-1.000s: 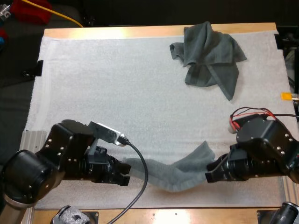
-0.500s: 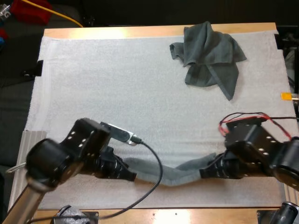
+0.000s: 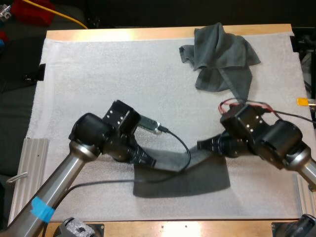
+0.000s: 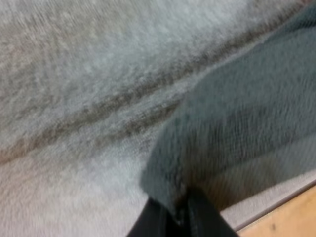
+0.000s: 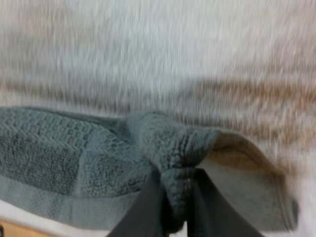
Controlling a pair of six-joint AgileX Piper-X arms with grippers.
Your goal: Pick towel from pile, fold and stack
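Observation:
A dark grey-green towel [image 3: 183, 178] hangs spread between my two grippers over the near middle of the mat, its lower edge resting on the mat. My left gripper [image 3: 148, 161] is shut on the towel's left corner [image 4: 170, 195]; the black fingers [image 4: 197, 217] pinch the cloth from both sides. My right gripper [image 3: 203, 145] is shut on the right corner [image 5: 174, 182], bunched between its fingers [image 5: 148, 212]. A second towel [image 3: 222, 59], crumpled, lies at the far right of the mat.
The white mat [image 3: 108, 84] covers the table. Its wooden front edge [image 3: 197, 228] runs in front of the held towel. A ridged metal plate [image 3: 29, 158] lies at the near left.
Both arms have moved away from the front edge toward the mat's middle, drawing the towel with them. The towel, a sagging strip before, now hangs spread as a wide sheet.

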